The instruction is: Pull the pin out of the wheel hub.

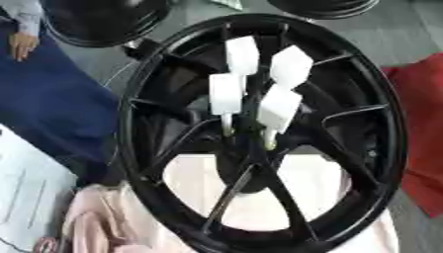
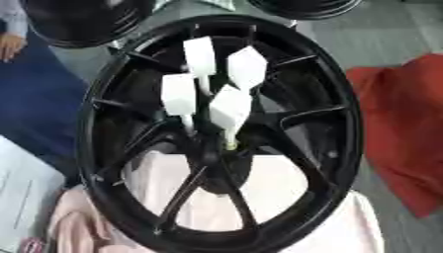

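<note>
A black spoked wheel (image 1: 259, 133) lies flat with four white-headed pins (image 1: 227, 94) seated in its hub (image 2: 216, 148); neither robot hand shows, so their state is unknown.

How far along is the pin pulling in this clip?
Nothing looks done yet: four white-headed pins stand in the centre of the black wheel hub, stems still seated. Nothing is in hand, as neither robot hand shows in either view. Left: reach in, grasp a pin and pull it out.

4 pins (image 1: 259, 84) in wheel hub (image 1: 246, 148) ctr; cloth (image 1: 286, 197) under.
</note>
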Robot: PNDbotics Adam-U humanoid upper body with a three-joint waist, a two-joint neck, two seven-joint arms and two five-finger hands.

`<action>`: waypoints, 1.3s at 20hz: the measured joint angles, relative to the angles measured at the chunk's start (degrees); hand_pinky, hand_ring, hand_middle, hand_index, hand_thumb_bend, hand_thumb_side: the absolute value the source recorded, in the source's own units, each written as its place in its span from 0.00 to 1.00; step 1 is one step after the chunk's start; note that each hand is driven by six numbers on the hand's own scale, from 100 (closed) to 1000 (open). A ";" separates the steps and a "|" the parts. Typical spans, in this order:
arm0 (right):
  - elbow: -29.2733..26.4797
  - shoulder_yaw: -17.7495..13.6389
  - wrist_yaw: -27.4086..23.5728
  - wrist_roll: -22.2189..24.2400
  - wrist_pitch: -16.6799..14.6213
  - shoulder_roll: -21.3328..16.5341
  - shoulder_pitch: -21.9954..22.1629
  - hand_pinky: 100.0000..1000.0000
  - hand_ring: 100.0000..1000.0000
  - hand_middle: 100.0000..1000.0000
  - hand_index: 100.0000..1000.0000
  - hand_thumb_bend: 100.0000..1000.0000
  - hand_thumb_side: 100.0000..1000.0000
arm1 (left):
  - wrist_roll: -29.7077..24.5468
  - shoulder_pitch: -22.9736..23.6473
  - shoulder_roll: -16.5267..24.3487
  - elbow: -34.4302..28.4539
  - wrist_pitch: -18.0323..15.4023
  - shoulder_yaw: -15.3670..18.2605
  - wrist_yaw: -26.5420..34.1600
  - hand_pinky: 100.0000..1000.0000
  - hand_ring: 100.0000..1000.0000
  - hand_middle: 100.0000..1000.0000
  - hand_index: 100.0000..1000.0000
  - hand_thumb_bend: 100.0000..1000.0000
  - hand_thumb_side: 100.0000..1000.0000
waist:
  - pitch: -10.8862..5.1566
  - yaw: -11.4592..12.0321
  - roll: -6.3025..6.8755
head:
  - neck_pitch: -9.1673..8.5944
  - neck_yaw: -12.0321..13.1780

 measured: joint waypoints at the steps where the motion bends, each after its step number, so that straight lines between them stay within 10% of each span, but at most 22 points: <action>1: 0.00 0.00 -0.01 0.00 0.00 0.00 -0.01 0.79 0.75 0.71 0.76 0.21 0.48 | -0.02 0.02 0.00 0.00 0.02 0.00 -0.01 0.72 0.68 0.59 0.70 0.63 0.43 | 0.00 0.00 0.00 | 0.00 0.00; 14: -0.03 1.04 0.25 1.26 0.04 0.00 -0.89 0.80 0.76 0.72 0.77 0.23 0.49 | -0.25 0.18 0.00 0.00 0.29 0.00 -0.10 0.71 0.68 0.59 0.70 0.64 0.43 | 0.00 0.16 -0.07 | 0.02 -0.02; 26: -0.58 12.41 8.43 13.11 -1.30 0.60 -10.04 0.81 0.78 0.72 0.78 0.29 0.51 | -0.77 0.03 0.01 0.00 0.74 -0.05 -0.12 0.71 0.68 0.59 0.70 0.64 0.43 | 0.00 1.18 -1.36 | 0.05 -0.70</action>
